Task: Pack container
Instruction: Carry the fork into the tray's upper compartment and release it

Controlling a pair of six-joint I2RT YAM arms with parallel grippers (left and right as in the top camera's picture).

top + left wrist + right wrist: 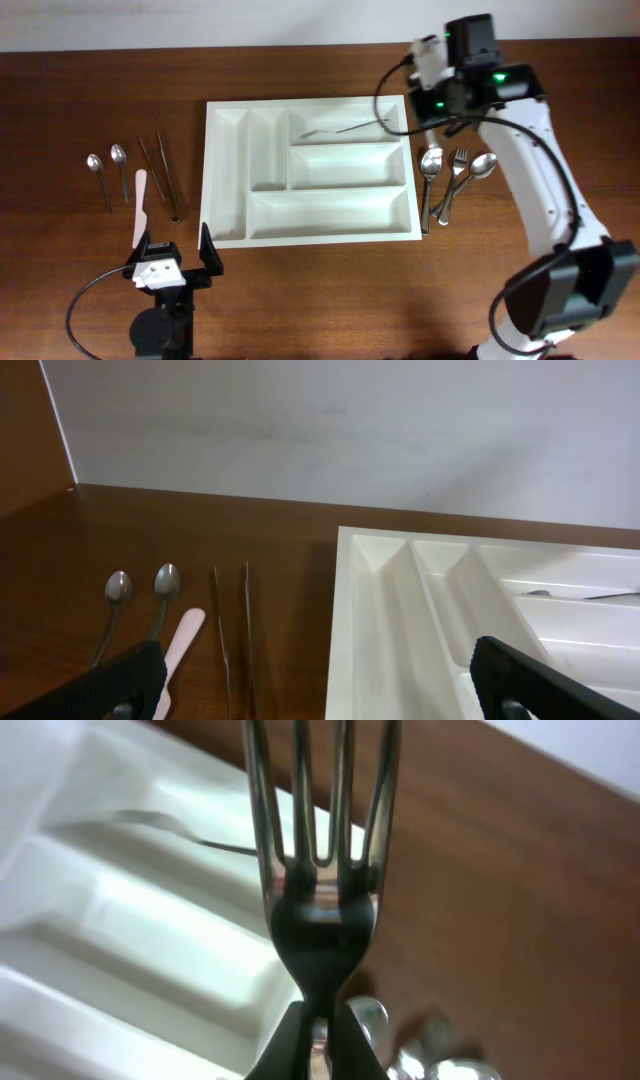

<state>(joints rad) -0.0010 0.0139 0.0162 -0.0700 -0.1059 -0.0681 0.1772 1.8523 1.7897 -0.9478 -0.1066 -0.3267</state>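
Right claw (318,1038) was clamped on 1 fork (320,910) by the far-right corner of the tray (330,212) — left claw (174,256) stood wide apart near its near-left corner.

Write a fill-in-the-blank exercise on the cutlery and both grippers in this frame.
1. The right gripper is shut on a ____.
2. The left gripper stands ____, holding nothing.
3. The container holds ____ utensil, in its top wide compartment.
4. Left of the container lie ____ spoons.
Missing words: fork; open; one; two.
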